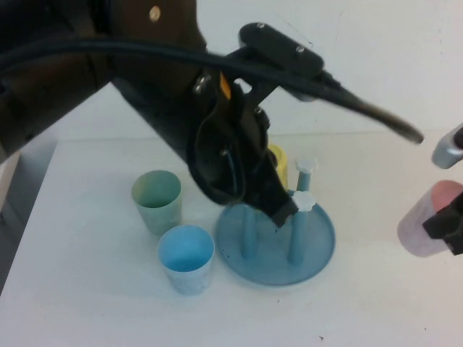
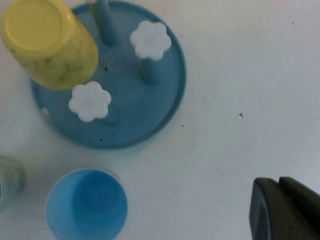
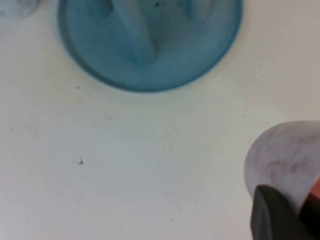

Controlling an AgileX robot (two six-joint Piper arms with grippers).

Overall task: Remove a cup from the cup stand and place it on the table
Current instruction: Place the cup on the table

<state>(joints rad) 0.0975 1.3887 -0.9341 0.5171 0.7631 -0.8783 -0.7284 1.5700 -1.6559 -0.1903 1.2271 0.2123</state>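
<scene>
My right gripper (image 1: 450, 225) is clamped on the pale pink cup (image 1: 427, 220), holding it tilted above the table (image 1: 376, 311), well to the right of the cup stand (image 1: 318, 249). My left gripper (image 1: 278, 210) hangs over the stand's rim; it is shut on nothing. A yellow cup (image 2: 50, 42) sits inverted on a peg, with a light blue cup (image 1: 187, 258) and a green cup (image 1: 157, 201) standing beside the stand.

So I'm looking at the white table (image 1: 376, 173), and sitting on it are the blue cup stand (image 1: 318, 249), a green cup (image 1: 157, 200) and a light blue cup (image 1: 187, 258). Both cups stand upright just left of the stand.
</scene>
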